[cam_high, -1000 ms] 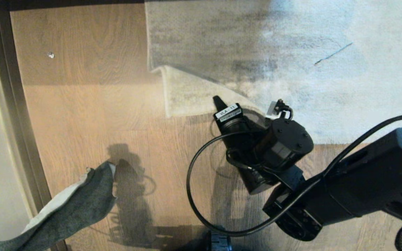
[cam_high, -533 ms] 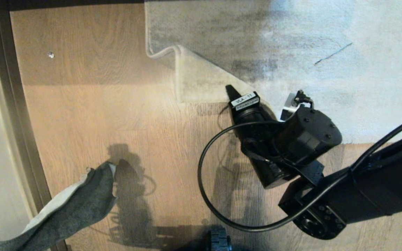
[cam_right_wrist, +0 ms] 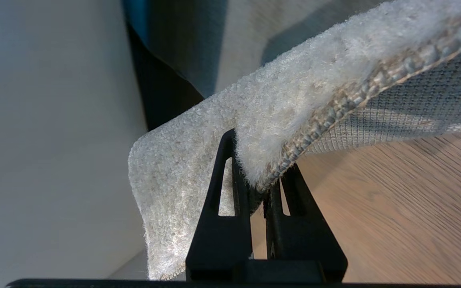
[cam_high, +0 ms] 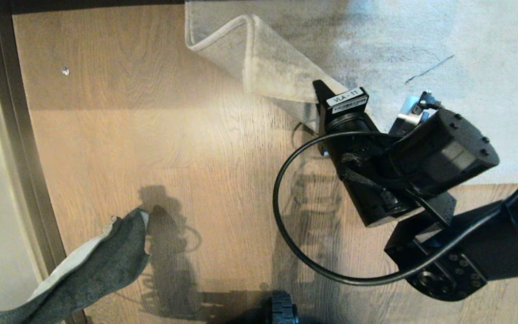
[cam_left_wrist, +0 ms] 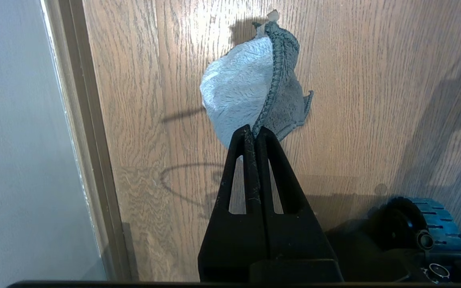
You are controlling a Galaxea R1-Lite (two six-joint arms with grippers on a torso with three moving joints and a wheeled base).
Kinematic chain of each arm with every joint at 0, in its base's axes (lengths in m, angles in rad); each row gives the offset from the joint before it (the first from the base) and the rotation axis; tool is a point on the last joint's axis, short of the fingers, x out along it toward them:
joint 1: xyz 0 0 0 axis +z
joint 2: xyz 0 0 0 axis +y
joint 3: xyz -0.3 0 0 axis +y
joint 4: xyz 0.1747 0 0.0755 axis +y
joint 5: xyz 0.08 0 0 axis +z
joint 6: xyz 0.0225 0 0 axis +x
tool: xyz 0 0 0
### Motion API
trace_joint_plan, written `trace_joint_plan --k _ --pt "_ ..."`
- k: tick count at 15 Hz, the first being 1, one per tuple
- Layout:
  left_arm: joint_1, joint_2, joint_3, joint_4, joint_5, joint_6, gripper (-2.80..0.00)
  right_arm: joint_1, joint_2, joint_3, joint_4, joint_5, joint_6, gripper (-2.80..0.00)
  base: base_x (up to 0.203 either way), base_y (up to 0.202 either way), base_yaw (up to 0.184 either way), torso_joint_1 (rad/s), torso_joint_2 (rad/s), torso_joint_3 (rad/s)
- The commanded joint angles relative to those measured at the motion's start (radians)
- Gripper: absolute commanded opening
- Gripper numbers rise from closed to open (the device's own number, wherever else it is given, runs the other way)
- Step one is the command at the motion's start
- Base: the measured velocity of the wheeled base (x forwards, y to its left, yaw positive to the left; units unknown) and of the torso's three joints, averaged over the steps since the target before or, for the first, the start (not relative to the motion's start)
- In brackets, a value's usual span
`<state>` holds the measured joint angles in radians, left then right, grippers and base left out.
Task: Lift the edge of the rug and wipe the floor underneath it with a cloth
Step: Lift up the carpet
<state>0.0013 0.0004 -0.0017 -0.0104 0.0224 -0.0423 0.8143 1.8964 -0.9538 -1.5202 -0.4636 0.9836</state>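
Wood planks fill most of my head view, and the floor point(cam_high: 151, 144) runs under everything I can see. My left gripper point(cam_left_wrist: 254, 134) is cut off from that view entirely; only the wrist camera shows it, its two fingers pinched tight on one cloth point(cam_left_wrist: 250, 92), grey on one face and pale on the other. In the head view the same cloth point(cam_high: 92, 265) hangs at the lower left of the frame, its lower end clipped by the frame edge. My right arm enters from the lower right of the frame and reaches up toward the centre top, wrist angled so the right gripper point(cam_high: 319, 90) points to the upper left. Most of that gripper is hidden behind its camera housing; I can make out just one dark fingertip. The right wrist camera shows both fingers clamped on the rug edge point(cam_right_wrist: 266, 176), which is lifted clear of the floor with its woven backing exposed. In the head view one rug corner point(cam_high: 259, 67) is folded up at the top centre.
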Motion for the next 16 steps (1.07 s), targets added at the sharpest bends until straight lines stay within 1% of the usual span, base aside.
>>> trace_joint_plan --k 1,6,11,16 --pt "0.000 0.000 0.000 0.000 0.001 -0.001 -2.80 0.004 -0.047 -0.002 -0.050 0.003 0.004 -2.80 0.000 0.000 0.000 0.000 0.00 0.000" --pt "0.000 0.000 0.000 0.000 0.001 -0.001 -2.80 0.009 -0.103 0.006 -0.050 0.008 0.006 -2.80 0.000 0.000 0.000 0.000 0.00 0.000" --pt "0.000 0.000 0.000 0.000 0.001 -0.001 -2.80 0.013 -0.117 0.001 -0.050 0.053 0.009 -2.80 0.000 0.000 0.000 0.000 0.00 0.000" --pt "0.000 0.000 0.000 0.000 0.001 -0.001 -2.80 0.011 -0.115 0.006 -0.050 0.057 0.010 -2.80 0.000 0.000 0.000 0.000 0.00 0.000"
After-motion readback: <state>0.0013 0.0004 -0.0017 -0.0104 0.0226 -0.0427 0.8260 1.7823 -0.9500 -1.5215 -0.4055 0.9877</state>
